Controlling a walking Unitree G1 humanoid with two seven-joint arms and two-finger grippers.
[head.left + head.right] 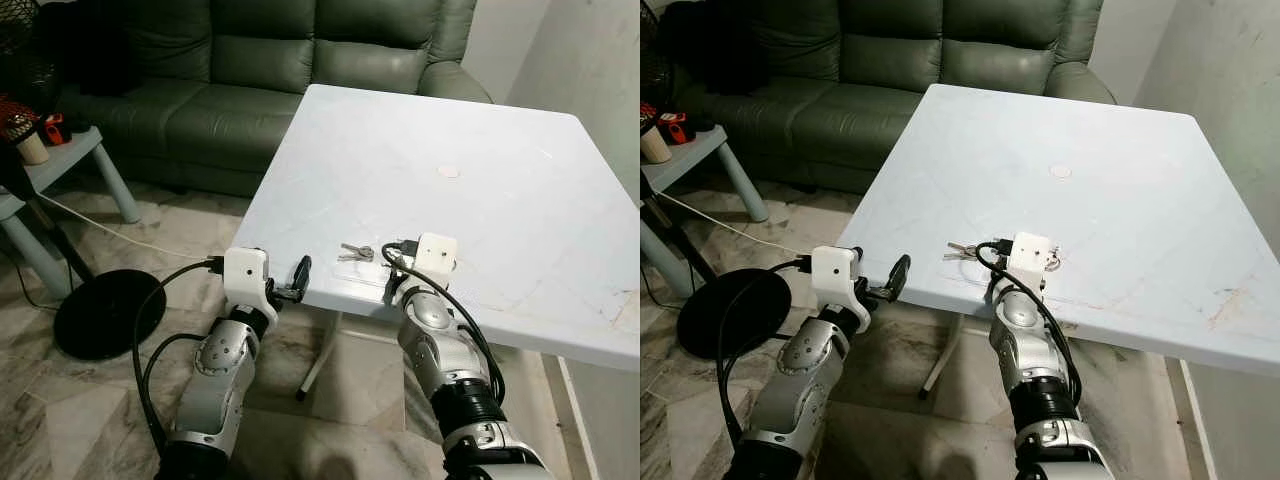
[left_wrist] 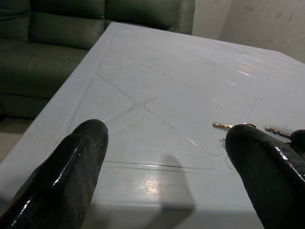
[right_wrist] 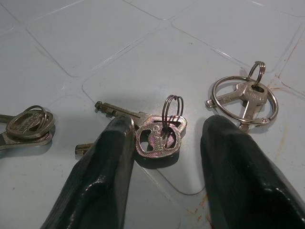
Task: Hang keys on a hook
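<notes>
While the keys lie flat on the white table near its near edge, the right gripper hovers released astride them; the left gripper waits released, empty. Grasping and hanging remain.

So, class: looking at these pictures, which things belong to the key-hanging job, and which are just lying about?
Belongs to the job:
- middle keys, between the open right gripper fingers
- keys on the large ring
- third bunch of keys

Just lying about:
- white table
- green sofa
- small side table
- left gripper, idle at the table edge
</notes>
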